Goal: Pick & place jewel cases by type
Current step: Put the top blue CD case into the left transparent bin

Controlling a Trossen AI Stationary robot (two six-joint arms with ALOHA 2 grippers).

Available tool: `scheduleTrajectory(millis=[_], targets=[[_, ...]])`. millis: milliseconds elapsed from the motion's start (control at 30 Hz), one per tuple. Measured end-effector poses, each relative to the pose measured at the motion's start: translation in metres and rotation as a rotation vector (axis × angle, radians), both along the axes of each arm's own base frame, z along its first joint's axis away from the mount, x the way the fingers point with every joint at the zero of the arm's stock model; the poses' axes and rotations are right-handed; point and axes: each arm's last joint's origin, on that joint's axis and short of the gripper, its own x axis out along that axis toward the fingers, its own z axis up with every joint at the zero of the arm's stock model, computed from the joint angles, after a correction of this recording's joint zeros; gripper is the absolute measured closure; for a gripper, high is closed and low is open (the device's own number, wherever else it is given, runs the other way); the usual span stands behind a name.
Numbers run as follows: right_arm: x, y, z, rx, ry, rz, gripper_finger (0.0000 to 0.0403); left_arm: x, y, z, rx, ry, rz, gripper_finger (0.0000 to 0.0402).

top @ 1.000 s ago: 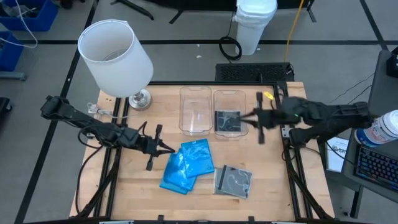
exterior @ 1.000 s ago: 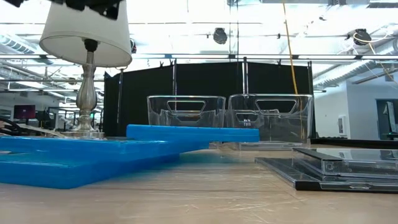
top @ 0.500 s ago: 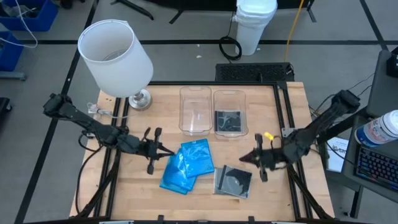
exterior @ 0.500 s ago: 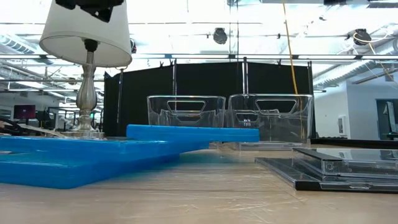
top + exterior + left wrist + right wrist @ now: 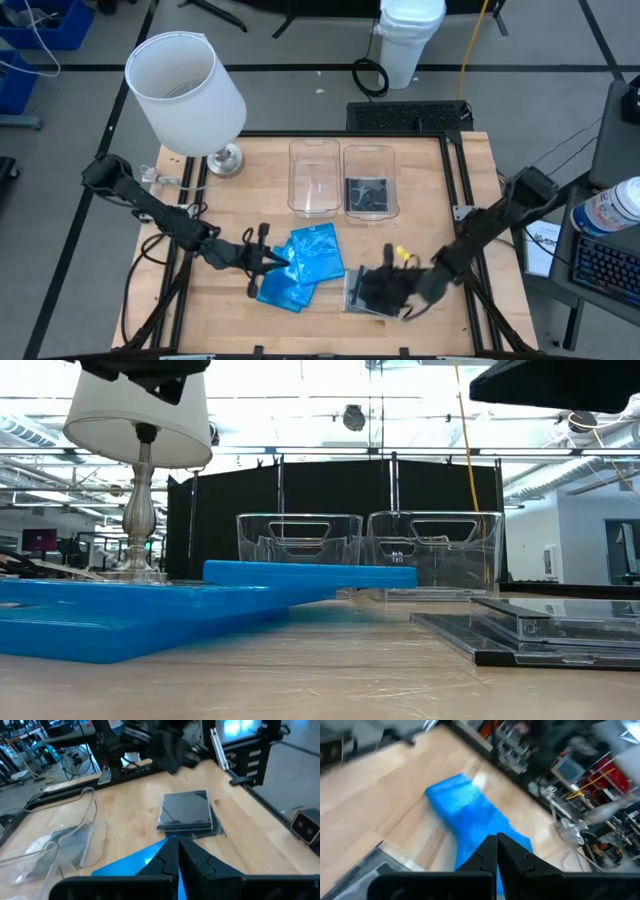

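Fingers of the left gripper [image 5: 177, 855] are seen pressed together, nothing between them, tips at the near edge of the blue jewel cases [image 5: 300, 265]. Fingers of the right gripper [image 5: 496, 851] are likewise closed and empty. In the high view the right gripper [image 5: 385, 290] is still well above the dark jewel cases [image 5: 370, 290], which lie stacked at the front right of the table [image 5: 220, 300], just beside the blue pile. The left gripper [image 5: 262, 262] is held at the left edge of that blue pile.

One dark case [image 5: 366, 193] is already lodged in the right bin [image 5: 369, 155]; the left bin [image 5: 313, 150] is seen without cases.

Step judged to be in hand: approach for a pick, each arm on its own type. No case is gripped yet. For the next move the fingers would have to be parted and slid over an edge of the top case; the cases are thin and flat on the wood, so an overhanging corner is likely needed.

White markings are visible on the blue cases, and a small label on the right bin in the low view; no writing can be read. A lamp [image 5: 185, 85] stands at the back left.
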Motion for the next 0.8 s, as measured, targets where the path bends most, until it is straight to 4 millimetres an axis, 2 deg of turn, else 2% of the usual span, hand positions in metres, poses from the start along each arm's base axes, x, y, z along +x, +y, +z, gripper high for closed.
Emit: scheduleTrajectory(millis=[167, 267, 367, 500, 600, 700, 800], targets=[[0.037, 0.031, 0.004, -0.088, 0.145, -0.084, 0.0373, 0.000, -0.001, 0.000, -0.038, 0.002, 0.007, 0.0386], [0.058, 0.045, -0.004, -0.177, 0.215, -0.118, 0.0327, -0.001, -0.003, -0.001, -0.048, 0.015, 0.004, 0.0397], [0.071, 0.055, -0.017, -0.281, 0.236, -0.156, 0.0270, -0.004, -0.005, -0.003, -0.047, 0.036, -0.007, 0.0391], [0.082, 0.058, -0.031, -0.357, 0.224, -0.227, 0.0191, -0.009, -0.011, -0.005, -0.032, 0.057, -0.036, 0.0374], [0.088, 0.055, -0.034, -0.315, 0.205, -0.282, 0.0145, -0.011, -0.015, -0.006, -0.027, 0.065, -0.052, 0.0373], [0.092, 0.052, -0.034, -0.251, 0.194, -0.310, 0.0123, -0.013, -0.016, -0.007, -0.020, 0.074, -0.060, 0.0378], [0.093, 0.051, -0.036, -0.211, 0.211, -0.305, 0.0120, -0.013, -0.017, -0.007, -0.018, 0.076, -0.063, 0.0389]])
